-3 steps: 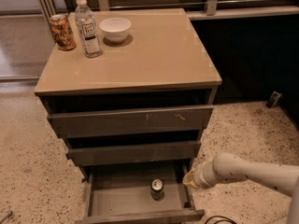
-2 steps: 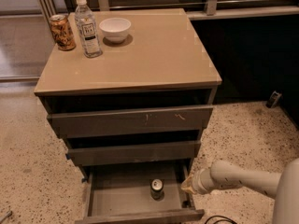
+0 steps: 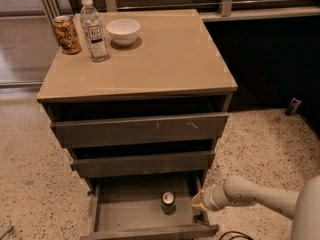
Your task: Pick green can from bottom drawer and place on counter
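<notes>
The green can (image 3: 168, 202) stands upright in the open bottom drawer (image 3: 125, 214), right of its middle, with its silver top showing. My gripper (image 3: 198, 205) is at the drawer's right side, just right of the can and apart from it, on the end of the white arm (image 3: 250, 195) that comes in from the lower right. The tan counter (image 3: 165, 59) tops the cabinet above.
On the counter's back left stand an orange-brown can (image 3: 66, 33), a water bottle (image 3: 94, 30) and a white bowl (image 3: 123, 31). The two upper drawers (image 3: 140, 129) jut out slightly above the bottom drawer. Speckled floor lies around the cabinet.
My gripper has moved down and slightly left, lower beside the drawer's right wall and closer to the can. The can has not moved.
</notes>
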